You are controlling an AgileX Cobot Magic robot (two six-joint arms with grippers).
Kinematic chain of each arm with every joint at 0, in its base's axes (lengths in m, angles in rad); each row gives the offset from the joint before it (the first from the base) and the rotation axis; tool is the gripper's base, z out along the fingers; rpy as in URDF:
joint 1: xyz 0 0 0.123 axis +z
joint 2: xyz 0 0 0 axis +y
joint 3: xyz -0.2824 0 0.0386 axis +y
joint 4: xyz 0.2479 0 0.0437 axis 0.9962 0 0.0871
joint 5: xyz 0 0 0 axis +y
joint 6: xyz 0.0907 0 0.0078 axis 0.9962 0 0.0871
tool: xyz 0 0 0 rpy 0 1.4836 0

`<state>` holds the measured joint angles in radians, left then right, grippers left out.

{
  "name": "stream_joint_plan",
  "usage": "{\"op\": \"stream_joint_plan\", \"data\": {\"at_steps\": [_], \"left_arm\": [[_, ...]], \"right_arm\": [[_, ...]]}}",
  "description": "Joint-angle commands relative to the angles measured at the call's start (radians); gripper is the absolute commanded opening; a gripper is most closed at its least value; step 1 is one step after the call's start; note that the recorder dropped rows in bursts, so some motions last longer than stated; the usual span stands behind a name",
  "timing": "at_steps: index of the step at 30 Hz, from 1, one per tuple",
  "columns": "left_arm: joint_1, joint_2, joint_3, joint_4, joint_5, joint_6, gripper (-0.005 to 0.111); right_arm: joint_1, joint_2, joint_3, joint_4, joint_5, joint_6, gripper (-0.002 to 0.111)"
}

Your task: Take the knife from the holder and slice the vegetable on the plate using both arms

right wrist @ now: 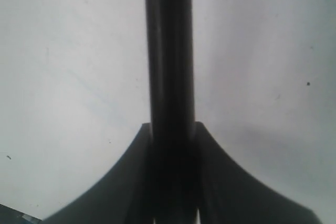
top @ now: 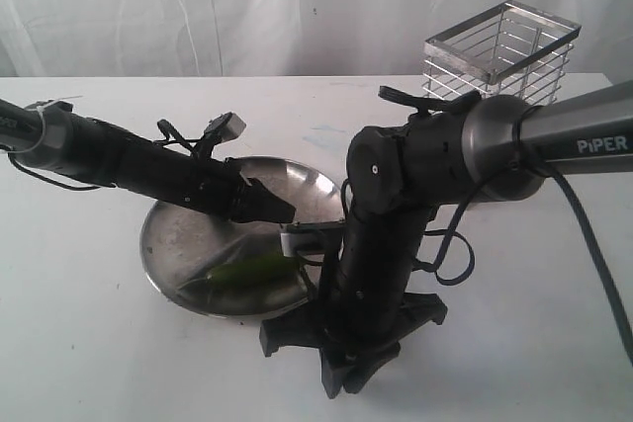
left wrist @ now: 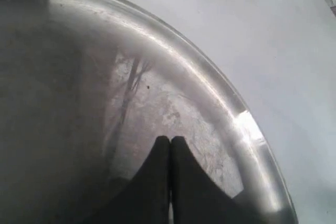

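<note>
A: Where is the knife (right wrist: 169,66)?
B: Pinched between the right gripper's (right wrist: 170,129) fingers, low over the white counter (top: 89,323), near the plate's (top: 163,244) rim.

A: And the left gripper (left wrist: 170,142)?
B: Fingers pressed together, nothing between them, tips over the plate's scuffed inside.

A: The vegetable (top: 242,271)?
B: Lying on the plate, toward its near side. The holder (top: 499,51) stands well apart at the back.
</note>
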<state>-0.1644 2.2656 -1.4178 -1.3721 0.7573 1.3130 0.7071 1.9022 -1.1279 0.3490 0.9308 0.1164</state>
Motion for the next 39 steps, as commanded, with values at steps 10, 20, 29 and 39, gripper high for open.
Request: {"op": "stream_joint_plan", "data": {"at_steps": [10,20,29,39], "left_arm": [[0.0,-0.006,0.011,-0.071,0.115,0.102,0.0],[-0.05,-0.001,0.112,0.022,-0.064,0.131,0.0],[-0.051,-0.001,0.113,0.099,-0.069,0.048,0.0],[-0.038,-0.044,0.102,-0.013,-0.031,0.052,0.0]], "right_arm": [[-0.005,-0.003,0.001,0.001,-0.016,-0.01,0.0],[-0.005,-0.003,0.001,0.001,-0.032,-0.008,0.0],[-0.011,-0.003,0.001,-0.128,0.078,0.029,0.0],[-0.011,-0.005,-0.005,-0.132,0.065,0.051,0.0]]}}
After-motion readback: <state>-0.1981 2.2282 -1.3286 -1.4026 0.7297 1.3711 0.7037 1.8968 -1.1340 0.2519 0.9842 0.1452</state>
